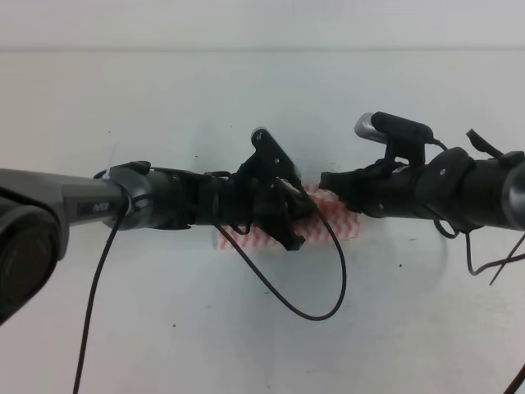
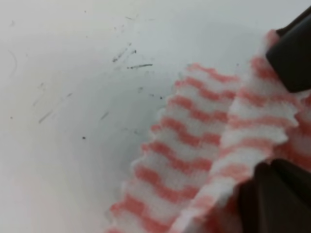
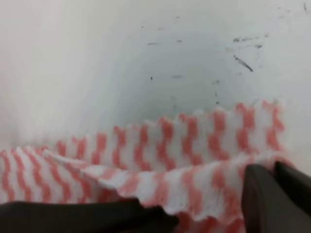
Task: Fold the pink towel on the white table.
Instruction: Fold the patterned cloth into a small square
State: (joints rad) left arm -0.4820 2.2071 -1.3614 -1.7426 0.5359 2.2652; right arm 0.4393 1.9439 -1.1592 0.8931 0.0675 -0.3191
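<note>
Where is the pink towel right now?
In the exterior high view, the pink towel lies mid-table on the white table, between and under the left gripper and right gripper.

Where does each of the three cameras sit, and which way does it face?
Exterior high: above, looking down on the white table; both arms meet over the pink towel.
Left wrist: on the left arm, looking down at the towel; dark fingers pinch a raised edge.
Right wrist: on the right arm, low over the towel; a dark finger shows at the bottom.
Both wrist views share the striped towel and the speckled table.
</note>
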